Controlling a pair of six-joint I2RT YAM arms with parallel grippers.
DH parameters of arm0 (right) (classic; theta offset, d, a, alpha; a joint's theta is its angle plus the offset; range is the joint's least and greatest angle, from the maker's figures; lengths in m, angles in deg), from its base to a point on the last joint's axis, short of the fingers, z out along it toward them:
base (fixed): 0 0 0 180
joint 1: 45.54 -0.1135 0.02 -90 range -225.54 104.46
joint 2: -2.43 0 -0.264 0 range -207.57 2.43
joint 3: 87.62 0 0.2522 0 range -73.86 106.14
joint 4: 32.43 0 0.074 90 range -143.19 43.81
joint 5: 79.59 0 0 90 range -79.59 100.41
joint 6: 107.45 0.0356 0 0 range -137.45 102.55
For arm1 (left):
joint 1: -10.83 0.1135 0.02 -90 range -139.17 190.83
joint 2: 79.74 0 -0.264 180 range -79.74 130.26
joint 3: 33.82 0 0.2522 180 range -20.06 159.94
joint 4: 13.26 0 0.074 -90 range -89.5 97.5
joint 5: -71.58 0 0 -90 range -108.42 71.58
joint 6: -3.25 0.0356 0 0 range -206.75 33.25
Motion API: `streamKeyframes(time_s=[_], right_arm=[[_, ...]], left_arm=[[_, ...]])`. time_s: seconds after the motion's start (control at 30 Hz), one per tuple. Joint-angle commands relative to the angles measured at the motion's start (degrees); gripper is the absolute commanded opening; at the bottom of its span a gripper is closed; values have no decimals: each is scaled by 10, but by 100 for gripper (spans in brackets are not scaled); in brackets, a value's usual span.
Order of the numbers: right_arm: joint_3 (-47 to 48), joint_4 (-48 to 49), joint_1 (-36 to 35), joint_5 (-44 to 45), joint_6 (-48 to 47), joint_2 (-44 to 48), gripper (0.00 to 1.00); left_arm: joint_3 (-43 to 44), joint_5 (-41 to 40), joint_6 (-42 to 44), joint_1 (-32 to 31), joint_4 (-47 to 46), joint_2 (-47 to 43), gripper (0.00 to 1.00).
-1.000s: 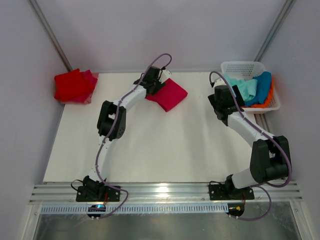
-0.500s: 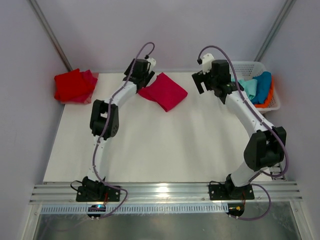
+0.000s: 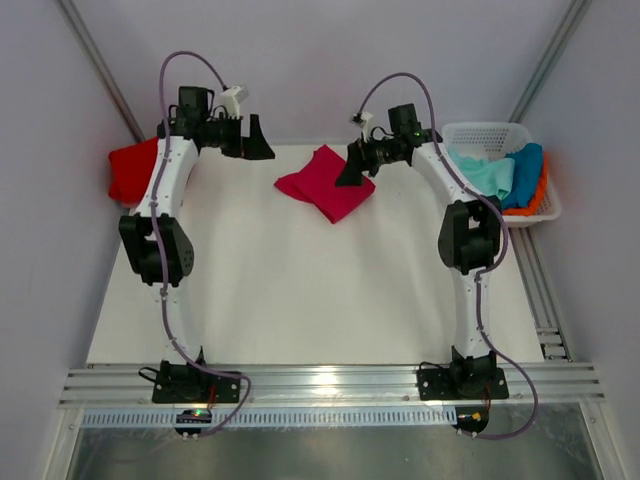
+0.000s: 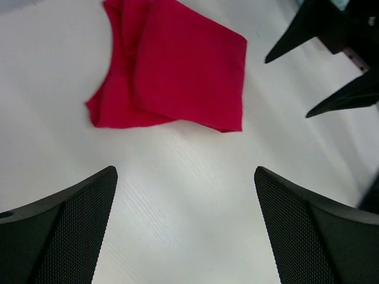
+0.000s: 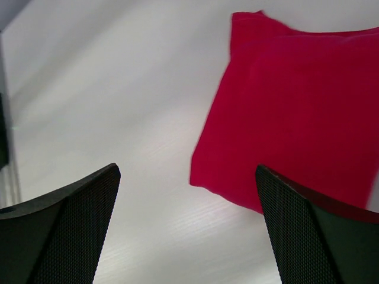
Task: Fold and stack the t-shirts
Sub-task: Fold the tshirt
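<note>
A folded crimson-pink t-shirt [image 3: 325, 185] lies at the back middle of the table, with nothing holding it. My left gripper [image 3: 262, 140] hovers open to its left, raised off the table. In the left wrist view the folded t-shirt [image 4: 177, 71] lies beyond the open left gripper [image 4: 185, 170], which has only bare table between its fingers. My right gripper [image 3: 350, 172] hangs open by the shirt's right edge. In the right wrist view the shirt [image 5: 296, 118] reaches in front of the right finger of that gripper [image 5: 188, 167]. A folded red t-shirt [image 3: 130, 170] sits at the far left, partly behind my left arm.
A white lattice basket [image 3: 490, 130] stands at the back right. It holds mint-green [image 3: 490, 178], blue [image 3: 525, 168] and orange [image 3: 540, 203] t-shirts. The right gripper's fingers [image 4: 296, 32] show at the top right of the left wrist view. Walls close in behind and at both sides.
My left gripper opened, let go of the crimson t-shirt and swung up and to the left. My right arm left the basket and came over to the shirt's right side.
</note>
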Motion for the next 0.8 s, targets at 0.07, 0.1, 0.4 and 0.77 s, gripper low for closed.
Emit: streamKeyframes(time_s=[0.07,0.1,0.4,0.77], right_arm=[[13,22,-1,-261,125,-40,99],[2,68,-1,-275,151,-42,99],[-149,870,-1,-359,838,-112,98],[-69,1072,-1,-363,1097,-251,95]], left_arm=[[-35,219,-23,41,78,6,99],[-36,219,-20,41,86,5,99],[-77,221,29,41,93,1,99],[-102,215,54,42,108,18,99]])
